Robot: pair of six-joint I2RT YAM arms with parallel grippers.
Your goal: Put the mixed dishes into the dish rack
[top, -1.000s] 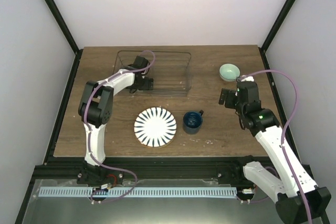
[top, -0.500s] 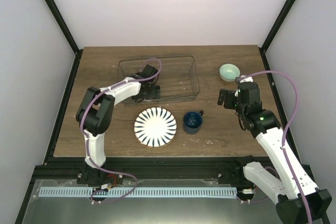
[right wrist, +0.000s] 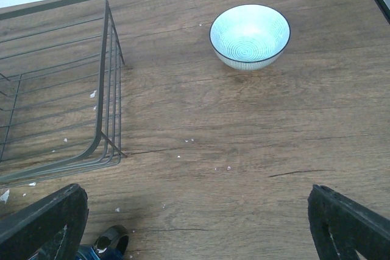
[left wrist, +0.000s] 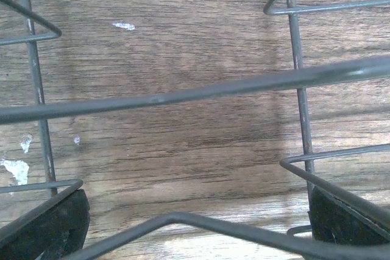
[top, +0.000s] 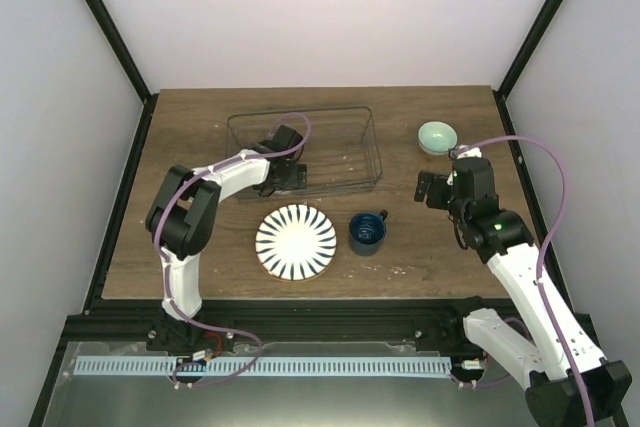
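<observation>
At twelve o'clock on the table [top: 420, 247], wire rack [top: 340, 147]: holds no dish yet, just bare wood behind the wires. Judged as barely begun, with every visible dish left to load.

At six o'clock of the rack, striped plate [top: 296, 241], flat on the wood. Just beside it, at its three o'clock, blue mug [top: 367, 232], upright. At two o'clock on the table, well apart from the rack, pale green bowl [top: 437, 136], upright.

Counted: one rack, one plate, one mug, one bowl. No other plates anywhere in view.

Left gripper [top: 287, 174] down at the rack's near rim, jaws spread wide, rack wires crossing between the fingers [left wrist: 46, 229], pinching nothing. Right gripper [top: 433, 187] at six o'clock of the bowl, near but not touching, jaws likewise spread wide, holding nothing.

Left to do, by this reckoning: plate, mug and bowl all into the rack.
</observation>
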